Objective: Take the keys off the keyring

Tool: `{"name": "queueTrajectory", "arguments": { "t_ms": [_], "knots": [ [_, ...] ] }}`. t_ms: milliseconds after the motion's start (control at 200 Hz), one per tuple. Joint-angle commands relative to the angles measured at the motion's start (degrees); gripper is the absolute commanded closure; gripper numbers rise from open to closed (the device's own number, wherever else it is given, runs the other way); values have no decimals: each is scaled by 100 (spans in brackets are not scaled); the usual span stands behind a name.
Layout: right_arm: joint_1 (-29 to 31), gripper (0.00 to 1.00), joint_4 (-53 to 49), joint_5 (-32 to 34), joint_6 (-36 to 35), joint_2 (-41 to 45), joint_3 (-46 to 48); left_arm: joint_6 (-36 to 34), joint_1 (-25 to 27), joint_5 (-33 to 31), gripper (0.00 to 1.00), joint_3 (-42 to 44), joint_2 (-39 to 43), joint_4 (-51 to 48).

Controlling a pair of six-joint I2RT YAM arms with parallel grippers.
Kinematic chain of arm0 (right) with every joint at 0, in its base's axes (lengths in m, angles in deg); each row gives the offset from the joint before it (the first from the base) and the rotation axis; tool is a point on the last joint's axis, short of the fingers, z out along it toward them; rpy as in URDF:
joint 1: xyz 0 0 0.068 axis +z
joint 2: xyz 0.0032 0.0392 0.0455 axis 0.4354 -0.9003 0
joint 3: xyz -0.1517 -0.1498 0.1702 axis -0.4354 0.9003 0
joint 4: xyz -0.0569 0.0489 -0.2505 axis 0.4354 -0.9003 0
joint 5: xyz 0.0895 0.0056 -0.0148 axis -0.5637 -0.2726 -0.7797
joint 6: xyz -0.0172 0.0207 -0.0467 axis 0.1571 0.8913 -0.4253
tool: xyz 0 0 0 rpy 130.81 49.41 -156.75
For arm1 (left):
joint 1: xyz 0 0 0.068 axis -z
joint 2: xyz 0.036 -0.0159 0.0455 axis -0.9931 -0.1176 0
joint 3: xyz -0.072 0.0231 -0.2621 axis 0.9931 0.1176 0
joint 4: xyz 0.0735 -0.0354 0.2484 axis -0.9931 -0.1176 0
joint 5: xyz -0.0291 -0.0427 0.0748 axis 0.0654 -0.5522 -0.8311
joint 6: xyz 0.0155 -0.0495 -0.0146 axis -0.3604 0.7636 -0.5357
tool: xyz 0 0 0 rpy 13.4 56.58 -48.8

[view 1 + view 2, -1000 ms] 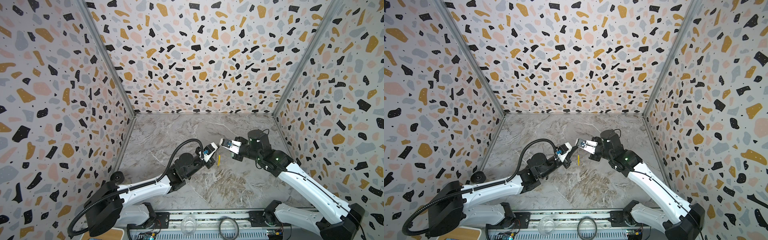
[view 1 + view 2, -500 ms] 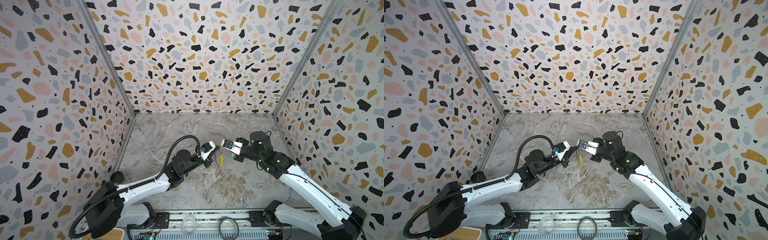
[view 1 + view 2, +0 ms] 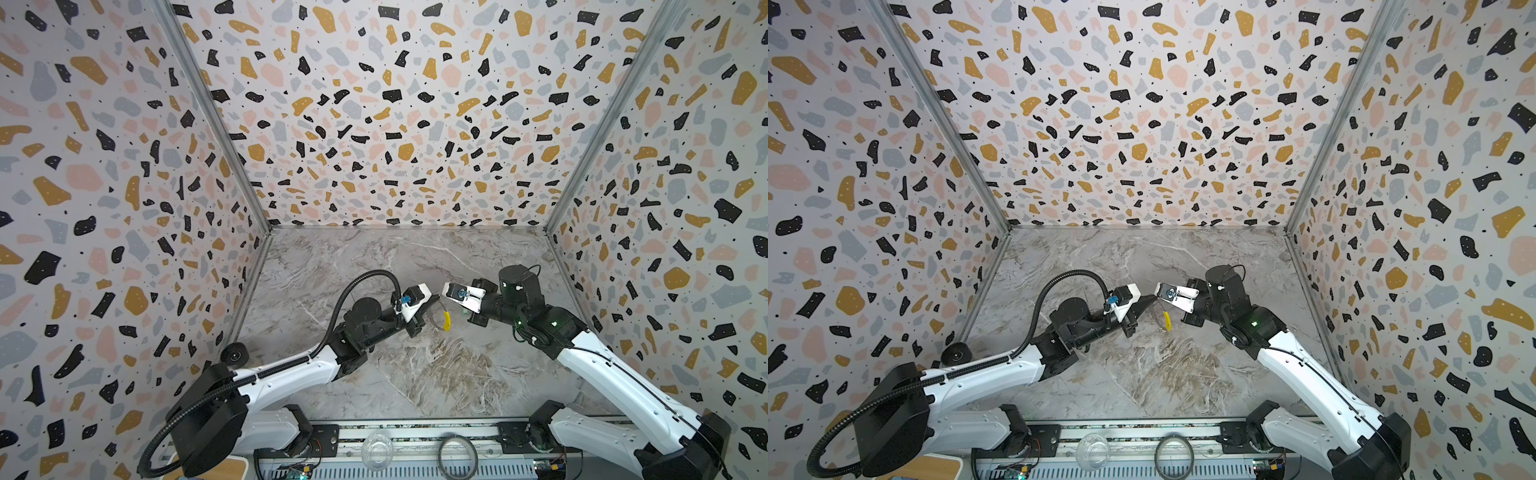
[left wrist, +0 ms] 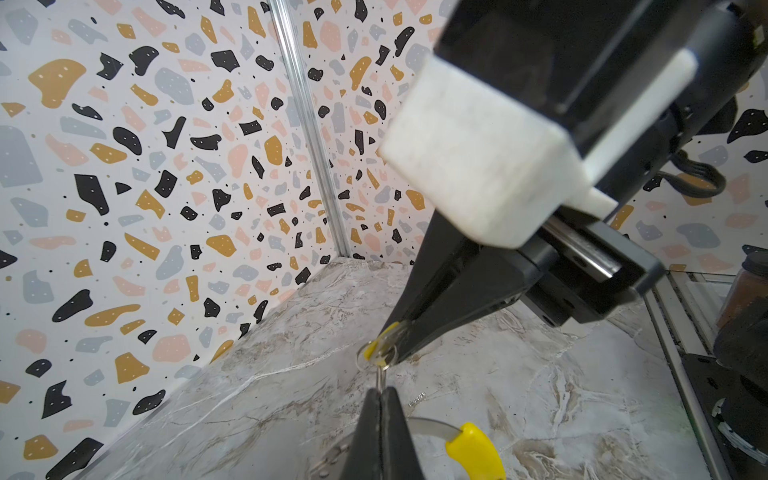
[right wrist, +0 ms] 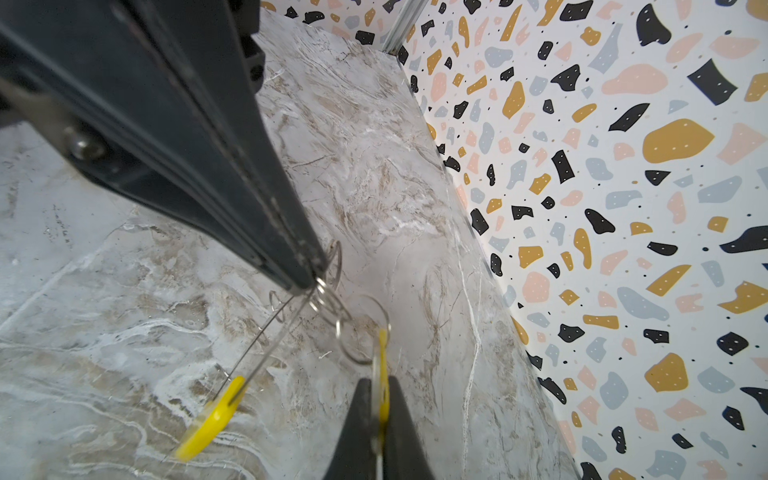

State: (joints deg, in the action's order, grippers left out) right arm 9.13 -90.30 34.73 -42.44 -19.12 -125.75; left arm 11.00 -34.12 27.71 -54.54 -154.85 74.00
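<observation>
Both grippers meet tip to tip above the middle of the marble floor. My left gripper (image 3: pixel 436 297) (image 4: pixel 380 392) is shut on the thin wire of the keyring (image 5: pixel 266 336), next to small linked split rings (image 5: pixel 328 301). The keyring's yellow sleeve (image 3: pixel 446 322) (image 3: pixel 1167 321) (image 4: pixel 473 453) hangs below the tips. My right gripper (image 3: pixel 445 294) (image 5: pixel 378 386) is shut on a silvery key with a yellow tag (image 5: pixel 381 353) (image 4: pixel 380 343). That key hangs from a small split ring (image 5: pixel 361 328) still linked to the keyring. No other key shows.
A darker ring (image 3: pixel 457 455) and a clear glass dish (image 3: pixel 377 451) sit on the front rail. A black wheel (image 3: pixel 235 355) rests by the left wall. Speckled walls close in the left, back and right sides of the floor (image 3: pixel 374 266).
Both grips hold as before. The right gripper and the hanging yellow sleeve have drifted slightly to the right, and the left arm's wrist has swung a little.
</observation>
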Motion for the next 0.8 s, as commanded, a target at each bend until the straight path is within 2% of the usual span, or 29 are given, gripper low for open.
{"name": "queueTrajectory", "arguments": {
  "t_ms": [0, 300, 566, 796],
  "knots": [
    [-170, 100, -122, 278, -60, 160, 45, 33, -65, 84, 100, -129, 259, 468],
    [-181, 100, -82, 153, -104, 106, 100, 116, -83, 140, 100, -117, 225, 646],
    [-111, 100, 155, -379, -119, 82, 233, 278, -78, 216, 100, -146, 56, 960],
    [74, 100, 274, -349, -158, 2, 301, 440, -82, 242, 100, -166, -131, 1232]
  ]
}}
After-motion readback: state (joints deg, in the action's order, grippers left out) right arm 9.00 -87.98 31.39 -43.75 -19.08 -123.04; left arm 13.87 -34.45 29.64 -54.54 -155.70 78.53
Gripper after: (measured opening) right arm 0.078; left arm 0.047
